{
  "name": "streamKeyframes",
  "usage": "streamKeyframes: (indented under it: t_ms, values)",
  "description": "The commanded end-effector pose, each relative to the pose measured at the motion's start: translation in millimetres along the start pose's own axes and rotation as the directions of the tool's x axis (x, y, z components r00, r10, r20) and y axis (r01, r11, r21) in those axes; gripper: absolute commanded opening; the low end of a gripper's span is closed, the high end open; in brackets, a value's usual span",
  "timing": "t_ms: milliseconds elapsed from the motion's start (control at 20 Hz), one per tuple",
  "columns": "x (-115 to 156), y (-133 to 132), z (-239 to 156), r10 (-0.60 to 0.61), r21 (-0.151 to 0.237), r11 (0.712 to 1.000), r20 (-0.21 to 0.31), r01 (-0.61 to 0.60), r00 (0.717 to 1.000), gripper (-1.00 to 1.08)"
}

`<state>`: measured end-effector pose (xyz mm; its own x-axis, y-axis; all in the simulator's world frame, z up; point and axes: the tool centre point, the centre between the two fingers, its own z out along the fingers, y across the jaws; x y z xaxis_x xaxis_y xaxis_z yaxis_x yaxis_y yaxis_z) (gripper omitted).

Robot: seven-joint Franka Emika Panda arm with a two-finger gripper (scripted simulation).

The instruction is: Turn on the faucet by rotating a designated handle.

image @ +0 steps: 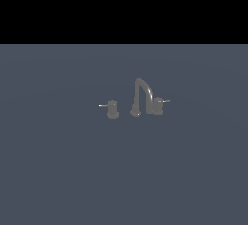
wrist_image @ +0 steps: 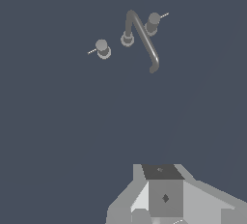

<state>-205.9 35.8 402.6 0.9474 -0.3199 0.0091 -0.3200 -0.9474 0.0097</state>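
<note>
2 knobs are flanking the faucet (image: 141, 98) on the dark bench (image: 58, 170). Its arched spout (image: 143, 89) is rising in the middle. The handle (image: 112, 108) is sitting apart from the spout on the exterior view's left, thin pale rod pointing outward; the twin knob (image: 158, 105) is overlapping the spout. Wrist view is showing only the claw (wrist_image: 164, 199) body at the frame edge, well away from the faucet; can't tell how far it's open, nothing seen in it

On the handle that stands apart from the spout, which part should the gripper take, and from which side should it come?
Probably the thin pale lever rod of the handle. It sticks out sideways from the knob, away from the spout, toward the exterior view's left, so that side is free. Come from above with the jaws across the rod; pushing near its tip should turn the knob most easily.
</note>
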Motion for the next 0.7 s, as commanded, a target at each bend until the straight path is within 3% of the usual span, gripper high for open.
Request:
streamKeyframes:
  t_ms: [0,650]
  values:
    - [6,-12,16,0.053,0.001,0.999,0.001,-0.053,0.999,-1.00]
    - [49,-68,99,0.312,0.005,0.950,0.007,-0.312,0.950,-1.00]
